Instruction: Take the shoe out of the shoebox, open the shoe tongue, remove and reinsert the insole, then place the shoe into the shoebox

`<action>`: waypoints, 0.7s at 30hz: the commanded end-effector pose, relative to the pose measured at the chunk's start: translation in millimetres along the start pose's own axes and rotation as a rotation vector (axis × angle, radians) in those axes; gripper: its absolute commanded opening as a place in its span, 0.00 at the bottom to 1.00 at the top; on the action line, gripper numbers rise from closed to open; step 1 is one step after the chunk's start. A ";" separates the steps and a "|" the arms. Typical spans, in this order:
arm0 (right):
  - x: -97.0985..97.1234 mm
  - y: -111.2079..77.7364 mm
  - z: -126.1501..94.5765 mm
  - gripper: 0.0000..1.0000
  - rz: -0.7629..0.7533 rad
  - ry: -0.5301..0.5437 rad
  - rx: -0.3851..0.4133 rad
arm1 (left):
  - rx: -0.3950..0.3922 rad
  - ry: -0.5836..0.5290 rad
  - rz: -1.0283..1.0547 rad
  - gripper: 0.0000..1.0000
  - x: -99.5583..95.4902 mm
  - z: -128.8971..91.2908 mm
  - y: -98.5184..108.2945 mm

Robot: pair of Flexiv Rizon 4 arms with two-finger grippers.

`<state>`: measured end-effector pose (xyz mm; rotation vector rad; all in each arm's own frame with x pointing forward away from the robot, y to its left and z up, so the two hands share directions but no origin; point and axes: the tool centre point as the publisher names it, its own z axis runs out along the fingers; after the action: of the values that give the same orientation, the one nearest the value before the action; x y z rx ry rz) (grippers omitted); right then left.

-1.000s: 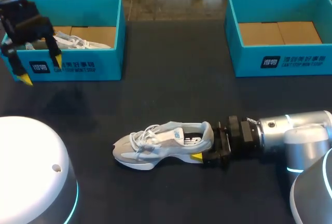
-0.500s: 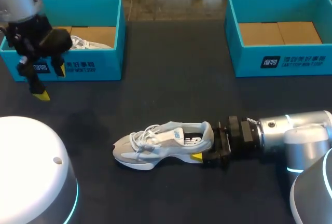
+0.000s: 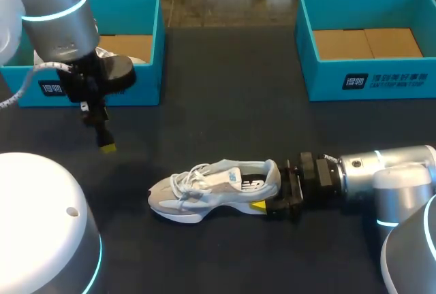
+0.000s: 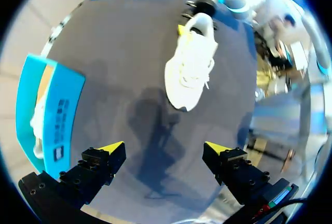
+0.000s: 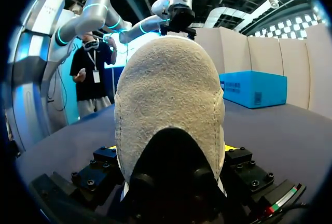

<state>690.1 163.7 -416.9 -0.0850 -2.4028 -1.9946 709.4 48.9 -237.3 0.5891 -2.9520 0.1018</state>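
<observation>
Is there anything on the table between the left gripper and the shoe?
Nothing visible does. Only bare table lies between the open left gripper and the shoe, whose heel the right gripper holds.

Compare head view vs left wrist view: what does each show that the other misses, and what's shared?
Head view only: the right shoebox's cardboard floor and the shoe's side profile. Left wrist view only: both yellow tips of the left end effector, spread open above the table. Shared: the shoe lying on the table, the right end effector gripping its heel, and the left shoebox with a second white shoe inside.
</observation>
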 end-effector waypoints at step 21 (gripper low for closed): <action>0.5 1.0 1.0 0.00 0.001 0.001 0.004 | 0.086 -0.105 -1.153 1.00 72.5 26.1 -83.0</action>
<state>690.0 163.7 -416.9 -0.0850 -2.4028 -1.9945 672.9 -54.4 -249.8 1.6199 -2.5829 0.0970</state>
